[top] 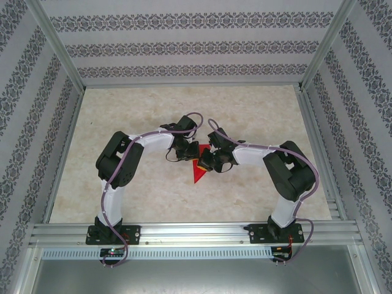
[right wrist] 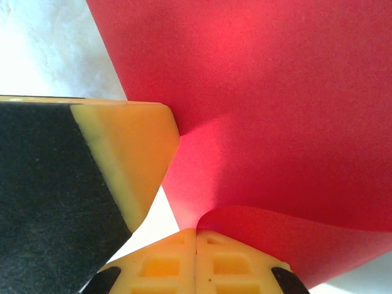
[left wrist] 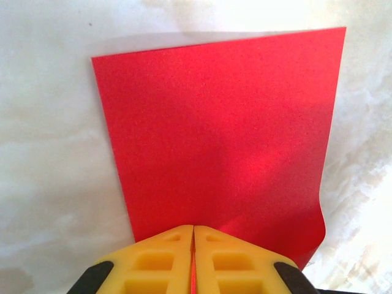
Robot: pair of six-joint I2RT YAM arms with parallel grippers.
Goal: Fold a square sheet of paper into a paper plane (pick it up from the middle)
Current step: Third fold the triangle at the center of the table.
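A pale beige, marbled bench (top: 184, 104) lies inside a three-sided enclosure. The back wall (top: 190, 46), the left wall (top: 27, 122) and the right wall (top: 364, 122) are papered in white with bands of dark ornamental pattern. Slanted aluminium posts (top: 55, 43) rise from the far corners of the bench. A ribbed aluminium rail (top: 196, 233) runs along the near edge, with a slotted white strip (top: 196, 252) just beside it and a plain grey panel (top: 196, 277) nearer still.
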